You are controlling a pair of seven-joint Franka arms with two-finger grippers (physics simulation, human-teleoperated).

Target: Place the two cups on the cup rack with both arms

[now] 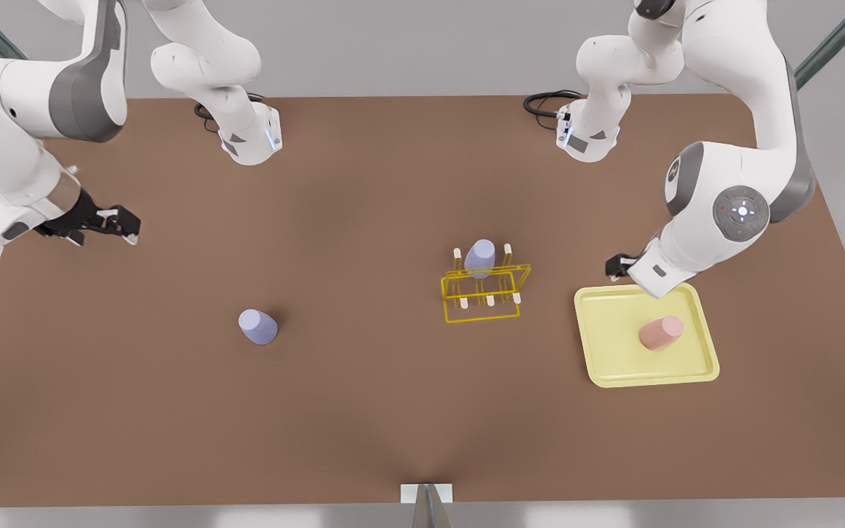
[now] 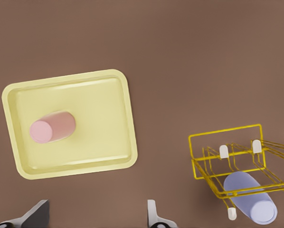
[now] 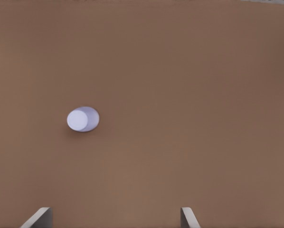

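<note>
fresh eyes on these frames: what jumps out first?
Probably the bright-yellow cup rack mid-table, with a lavender cup already on its pegs. Next, the pink cup on the pale-yellow tray at the front view's right, below the left gripper, and a second lavender cup alone on the table toward the left. The right gripper hangs open near the table's left edge.

Even, soft light is falling from above across the flat brown tabletop (image 1: 364, 411), leaving only faint, diffuse shadows beside the pale lavender tapered cup (image 1: 257, 327) and under the thin bright-yellow wire rack (image 1: 483, 292). A darker patch is shading the tabletop's middle. No glare is showing; edges are looking slightly soft.
</note>
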